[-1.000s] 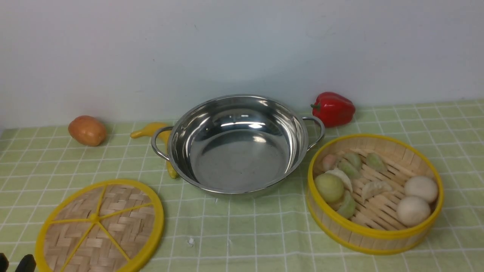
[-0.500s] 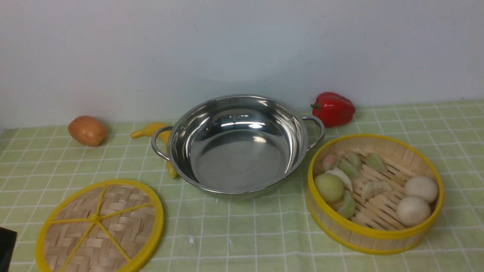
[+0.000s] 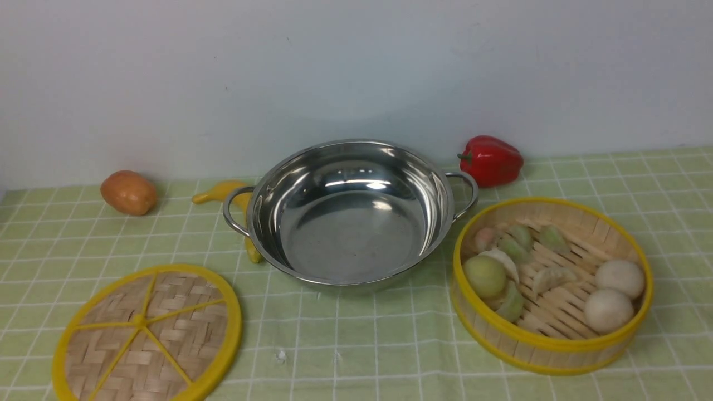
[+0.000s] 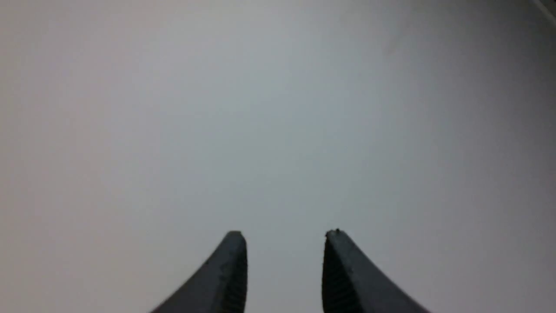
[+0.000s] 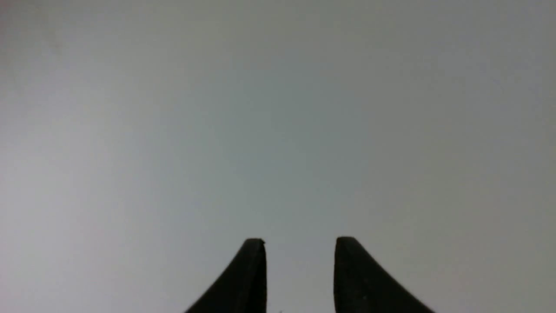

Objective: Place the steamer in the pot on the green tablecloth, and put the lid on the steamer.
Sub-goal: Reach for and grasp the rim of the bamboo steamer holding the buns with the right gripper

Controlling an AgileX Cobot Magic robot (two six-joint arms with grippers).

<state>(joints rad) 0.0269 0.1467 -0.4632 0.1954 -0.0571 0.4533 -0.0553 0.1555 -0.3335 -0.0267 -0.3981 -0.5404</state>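
The shiny steel pot [image 3: 348,214] stands empty mid-table on the green tablecloth [image 3: 367,345]. To its right sits the bamboo steamer [image 3: 551,284] with yellow rims, holding dumplings and buns. The flat woven lid [image 3: 147,334] lies at the front left. Neither arm shows in the front view. In the left wrist view my left gripper [image 4: 284,237] is open, with nothing between its dark fingers and only a plain grey surface ahead. My right gripper [image 5: 299,241] is likewise open and empty against plain grey in the right wrist view.
A red bell pepper [image 3: 491,160] sits behind the pot on the right, a potato [image 3: 128,192] at the back left. A yellow banana [image 3: 231,203] lies against the pot's left handle. A pale wall runs behind the table.
The dark part of the left arm at the bottom left corner of the front view has left the picture. Pot, steamer and lid have not moved.
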